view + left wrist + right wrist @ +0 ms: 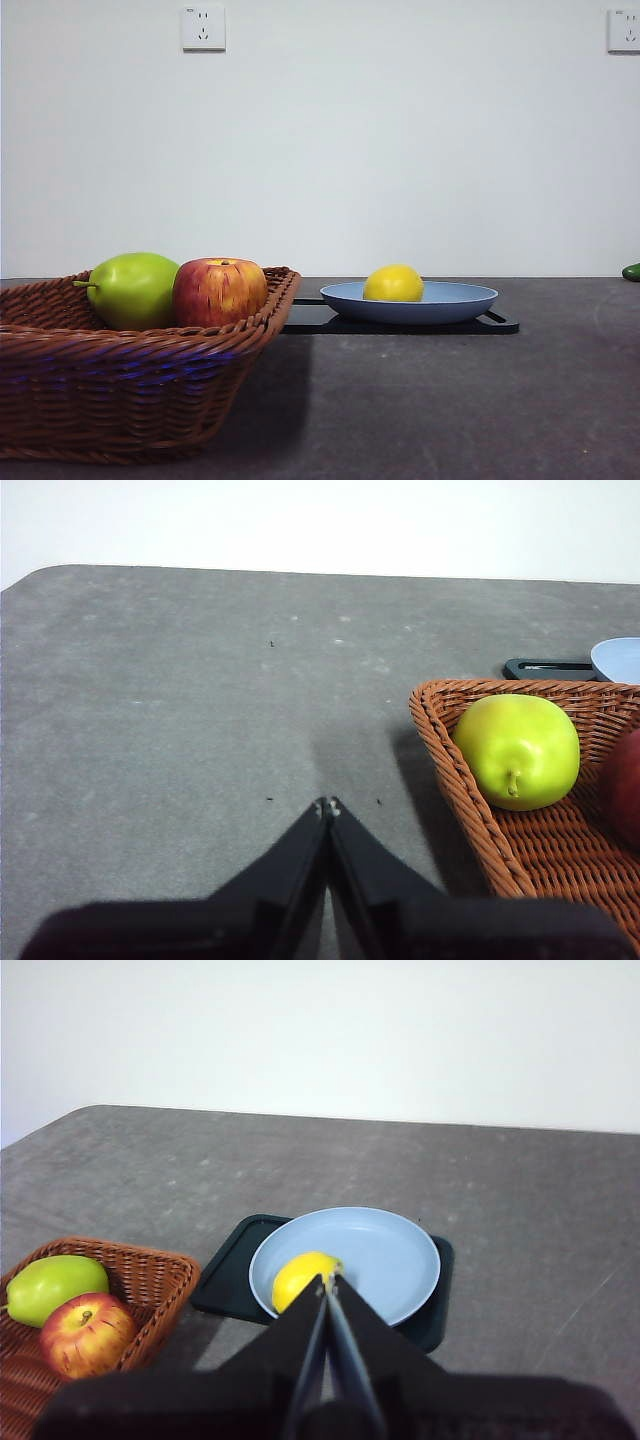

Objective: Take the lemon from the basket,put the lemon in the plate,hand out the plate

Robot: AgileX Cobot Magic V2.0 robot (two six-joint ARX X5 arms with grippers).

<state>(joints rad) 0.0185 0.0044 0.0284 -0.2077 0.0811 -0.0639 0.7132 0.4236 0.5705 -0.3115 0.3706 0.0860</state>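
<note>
The right gripper (329,1282) has its two black jaws pressed together to a point, holding nothing. It hangs in the air on the near side of the plate (400,1250), with the lemon (300,1276) showing just past its tip. The left gripper (327,806) is likewise closed and empty, its jaws meeting in a thin seam above bare grey tabletop (180,700), beside the basket (450,750) but not touching it.

The lemon is smooth, bright yellow and rounded-oval. It lies inside the plate, toward the side nearest the basket. The plate is round, shallow, matte light blue with a raised rim, and it sits on a flat black tray (225,1275) with rounded corners. The tray's edges show on both sides of the plate in the front view.

Just beside the tray stands the basket, brown woven wicker, wide and shallow with flaring sides. Its rim overlaps the tray's near end in the front view. Inside it are a glossy green pear (132,290) with a short stem and a red-and-yellow streaked apple (219,291), set side by side and touching.

The tabletop is dark grey and speckled. Behind it is a plain white wall carrying two white power sockets (203,28). A small green object (632,271) pokes in at the table's far edge, too cut off to identify.
</note>
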